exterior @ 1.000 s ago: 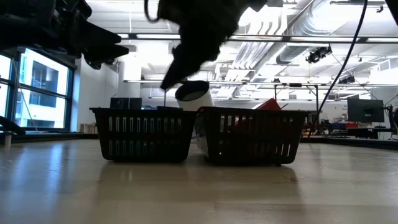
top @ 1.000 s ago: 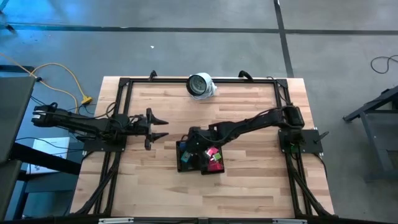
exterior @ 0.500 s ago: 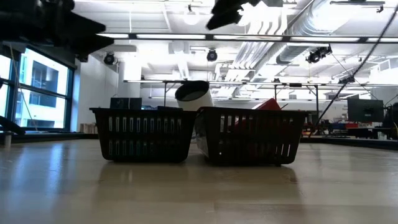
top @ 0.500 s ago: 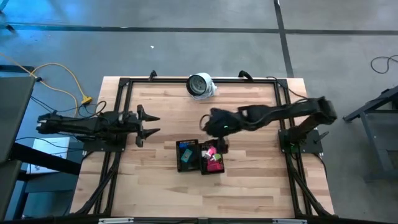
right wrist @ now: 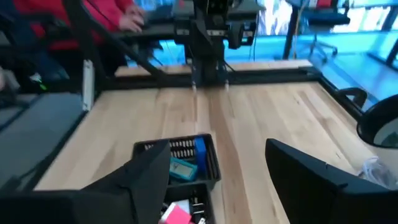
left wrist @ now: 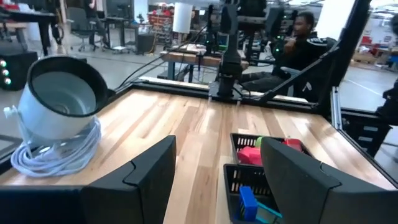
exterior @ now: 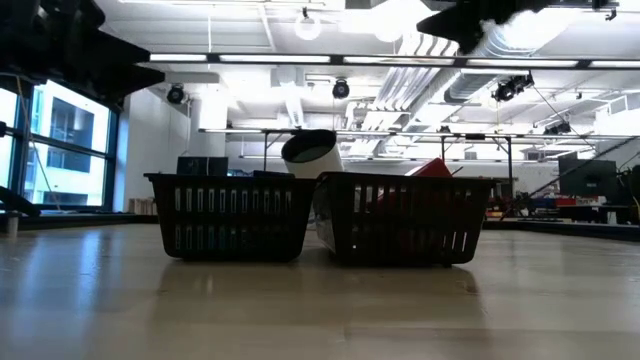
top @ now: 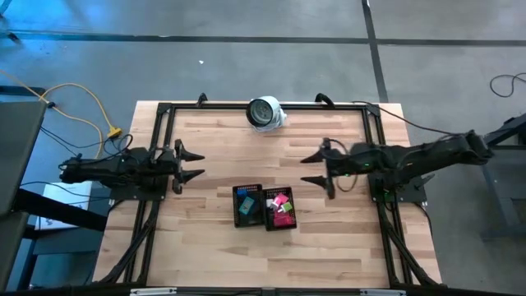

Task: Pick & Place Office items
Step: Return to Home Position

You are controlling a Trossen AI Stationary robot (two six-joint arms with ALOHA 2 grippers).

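Two black mesh trays stand side by side at the table's middle near side. The left tray (top: 246, 205) holds blue and green pieces (right wrist: 200, 151). The right tray (top: 281, 210) holds pink and red pieces (top: 282, 202), with a bit of green (left wrist: 259, 144). My left gripper (top: 194, 163) hovers open left of the trays, pointing right. My right gripper (top: 313, 169) hovers open right of and beyond the trays, pointing left. In the wrist views each gripper's fingers (left wrist: 148, 176) (right wrist: 153, 177) stand wide apart with nothing between them. A small white piece shows in the right tray.
A round white-and-grey object (top: 265, 113) with a coiled white cable (left wrist: 50, 152) sits at the table's far edge, middle. A black frame (top: 164, 115) runs round the tabletop. Bare wood lies near and far of the trays. A seated person (left wrist: 303, 43) shows beyond the table.
My right gripper has risen from just over the trays and drawn back toward the table's right edge, turning to point left. My left gripper has drawn back a little toward the left edge. The trays have stayed where they were.
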